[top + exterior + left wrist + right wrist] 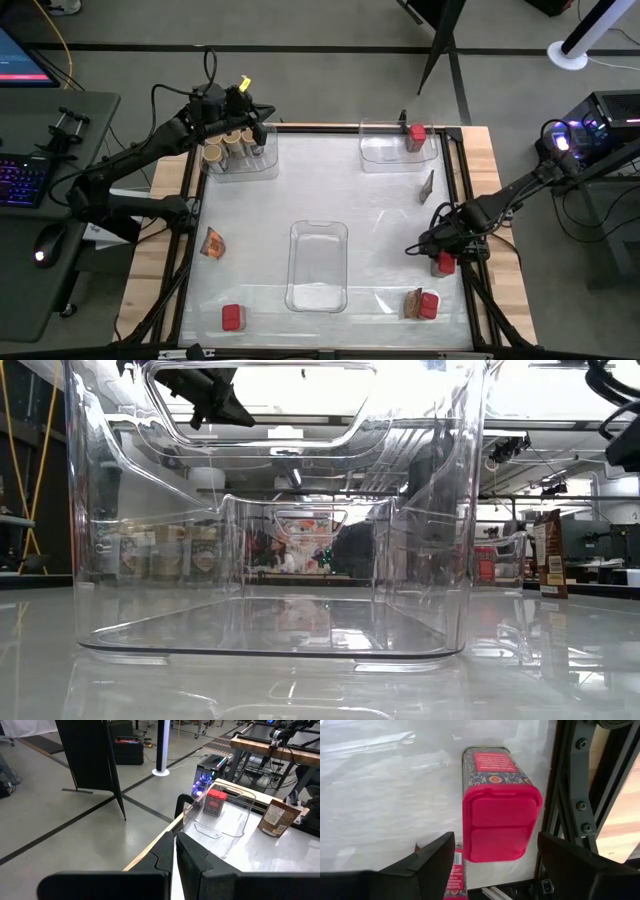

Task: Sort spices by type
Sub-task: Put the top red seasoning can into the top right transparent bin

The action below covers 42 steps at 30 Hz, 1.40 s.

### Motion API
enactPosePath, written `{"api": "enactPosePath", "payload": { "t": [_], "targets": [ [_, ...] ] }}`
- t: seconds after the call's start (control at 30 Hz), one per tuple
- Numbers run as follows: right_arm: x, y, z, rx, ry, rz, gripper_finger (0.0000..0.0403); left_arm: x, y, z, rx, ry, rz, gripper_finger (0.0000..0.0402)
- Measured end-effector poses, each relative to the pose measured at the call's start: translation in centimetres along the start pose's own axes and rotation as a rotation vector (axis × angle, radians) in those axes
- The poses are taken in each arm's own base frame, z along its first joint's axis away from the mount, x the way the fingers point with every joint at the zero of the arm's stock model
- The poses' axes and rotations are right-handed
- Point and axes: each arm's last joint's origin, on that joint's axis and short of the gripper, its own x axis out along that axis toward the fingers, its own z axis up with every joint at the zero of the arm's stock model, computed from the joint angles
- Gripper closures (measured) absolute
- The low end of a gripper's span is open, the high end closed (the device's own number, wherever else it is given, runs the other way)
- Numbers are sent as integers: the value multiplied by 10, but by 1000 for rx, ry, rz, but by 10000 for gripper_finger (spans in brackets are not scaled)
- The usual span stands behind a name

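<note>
My right gripper [436,250] [495,840] is open near the table's right edge. It points down over a red-lidded boxy container [444,264] [500,810] that stands on the table, one finger on either side of its lid, and I see no touch. My left gripper [250,118] [175,855] is shut and empty, above the far-left tray [262,165] that holds tan-lidded jars [226,148]. A second red container [416,133] [215,802] stands in the far-right tray [380,150]. Other red containers [231,317] [430,305] and foil packets [212,242] [414,303] lie near the table's near edge.
A clear tray [318,240] [270,510] sits at the table's middle and fills the low view. A brown packet [427,185] [277,817] stands upright near the far-right tray. The black table frame [580,795] runs close beside my right gripper.
</note>
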Motion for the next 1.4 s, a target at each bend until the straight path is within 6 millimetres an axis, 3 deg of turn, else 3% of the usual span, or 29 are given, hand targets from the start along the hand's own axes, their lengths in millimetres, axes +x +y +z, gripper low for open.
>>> {"api": "enactPosePath", "payload": {
  "t": [0.47, 0.7, 0.83, 0.93, 1.07, 1.2, 1.3, 1.4],
  "targets": [
    [28, 1, 12, 7, 21, 17, 123, 0, 0, 0, 0, 0, 0, 392],
    [13, 2, 5, -87, 11, 19, 192, 0, 0, 0, 0, 0, 0, 392],
    [-15, 9, -6, -150, 19, 102, 192, 0, 0, 0, -1, 0, 0, 392],
    [-54, 20, -14, -216, -34, 308, 192, 0, 0, 0, -14, -1, 0, 392],
    [-115, 32, -8, -234, -293, 601, 192, 0, 0, 1, -26, -12, -1, 392],
    [-165, 39, 20, -206, -611, 736, 192, 0, 0, 2, -45, -15, -1, 392],
    [-190, 50, 51, -224, -768, 699, 192, 0, 0, 2, -77, -15, -2, 392],
    [-205, 68, 92, -266, -797, 594, 192, -1, -1, 4, -142, -9, -26, 392]
  ]
}}
